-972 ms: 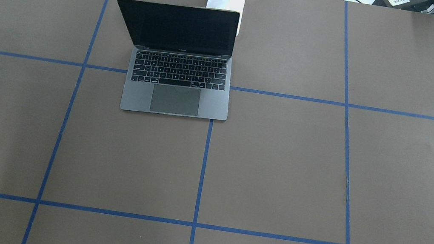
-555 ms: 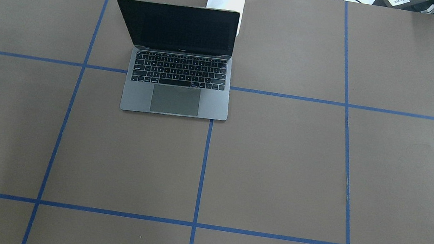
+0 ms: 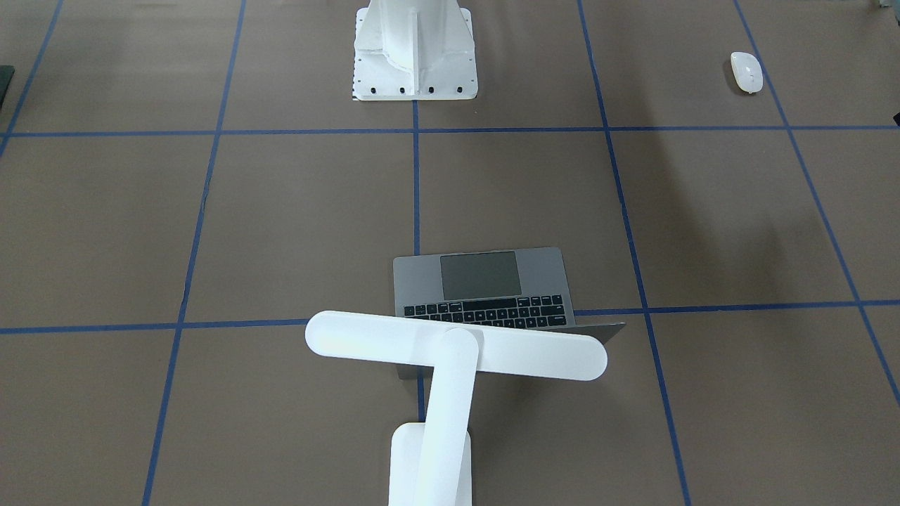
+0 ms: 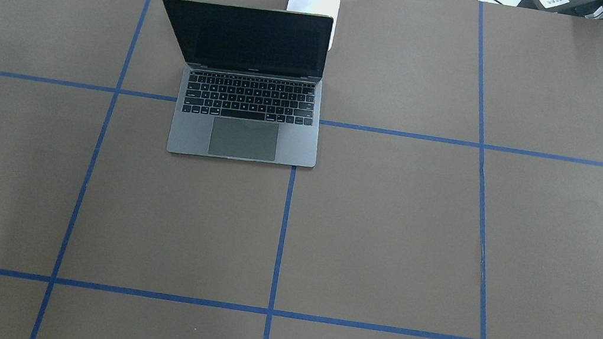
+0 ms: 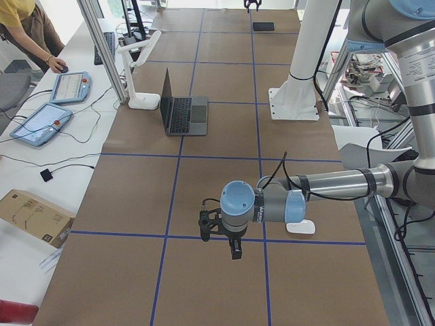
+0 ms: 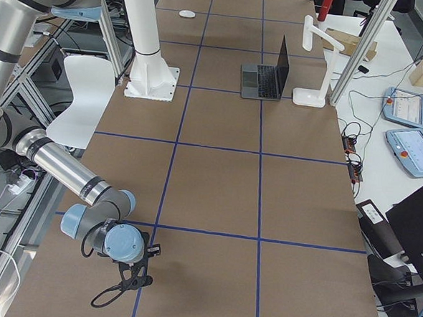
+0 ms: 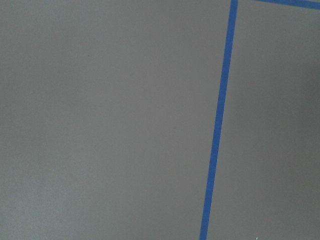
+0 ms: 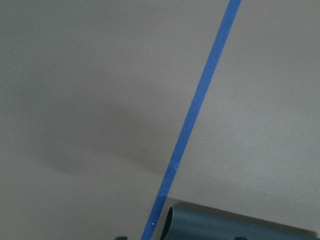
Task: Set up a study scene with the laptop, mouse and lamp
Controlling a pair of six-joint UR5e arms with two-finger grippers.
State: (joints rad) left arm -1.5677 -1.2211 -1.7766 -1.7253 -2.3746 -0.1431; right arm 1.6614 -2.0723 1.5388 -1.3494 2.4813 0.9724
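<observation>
The laptop (image 4: 249,96) stands open on the brown table, its dark screen facing the robot; it also shows in the front view (image 3: 485,281). The white lamp (image 3: 457,344) stands right behind it, its bar head over the lid and its base (image 4: 314,1) at the far table edge. The white mouse (image 3: 746,72) lies far off on the robot's left side, near the robot's table edge. My left gripper (image 5: 234,250) hangs high over bare table close to the mouse (image 5: 300,227). My right gripper (image 6: 132,281) hangs over the table's right end. I cannot tell whether either is open or shut.
The white flared pedestal (image 3: 415,49) with its bolted plate stands at the robot's side of the table. A small dark case (image 5: 263,26) lies at the far right end. Blue tape lines grid the table. Operator tablets (image 5: 41,122) and a cardboard box lie beyond the far edge.
</observation>
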